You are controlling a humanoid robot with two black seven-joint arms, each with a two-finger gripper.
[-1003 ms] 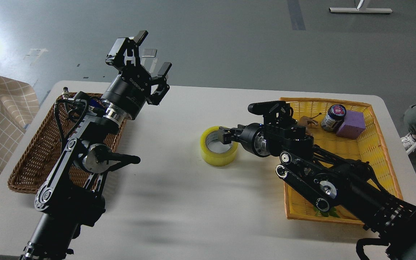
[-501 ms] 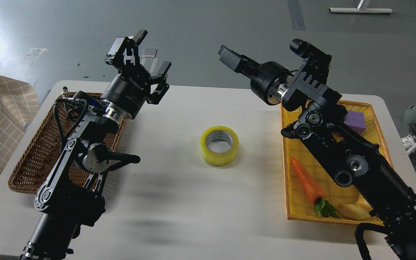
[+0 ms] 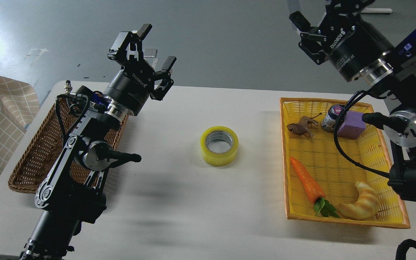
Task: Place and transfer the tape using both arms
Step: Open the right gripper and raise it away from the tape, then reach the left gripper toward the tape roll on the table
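Note:
The tape [image 3: 219, 145], a yellow translucent roll with a grey-white core, lies flat on the white table [image 3: 193, 216] near its middle, touched by nothing. My left gripper [image 3: 156, 46] is open and empty, raised above the table's far left, well up and left of the tape. My right gripper [image 3: 315, 16] is open and empty, high at the top right above the yellow basket, far from the tape. One of its fingers is cut off by the top edge of the view.
A brown wicker basket [image 3: 31, 159] sits at the left under my left arm. A yellow basket [image 3: 338, 102] at the right holds a carrot [image 3: 303, 178], a croissant [image 3: 363, 206], a toy lion [image 3: 300, 128], a jar [image 3: 332, 116] and a purple block [image 3: 350, 124].
My right gripper let go of the tape on the table, then rose and swung back to the upper right. The tape stayed put. My left gripper shifted slightly up.

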